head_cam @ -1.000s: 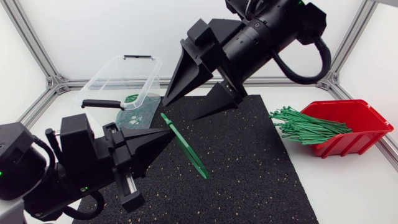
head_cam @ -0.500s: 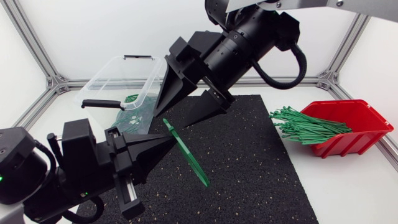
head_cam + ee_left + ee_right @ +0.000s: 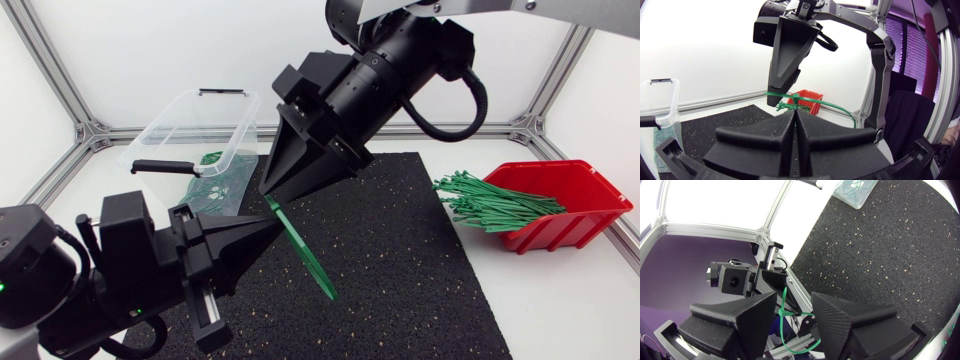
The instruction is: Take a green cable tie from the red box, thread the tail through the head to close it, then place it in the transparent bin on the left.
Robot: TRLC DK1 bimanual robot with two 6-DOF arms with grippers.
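Your green cable tie (image 3: 301, 247) is out of the red box (image 3: 570, 225) and looped, its tail through the head, above the black mat (image 3: 420, 280), pinched near its upper end by your left gripper (image 3: 268, 221), fingers pressed together on it — fetched and threaded, then, with pulling the tail tight and binning left. Your right gripper (image 3: 270, 193) crowds that same end, fingers narrow but gapped beside the strap (right wrist view); the transparent bin (image 3: 158, 125) sits near behind, with open mat toward the box.

The bin (image 3: 205, 135) sits left-behind the mat (image 3: 400, 260), the box (image 3: 570, 195) to its right.
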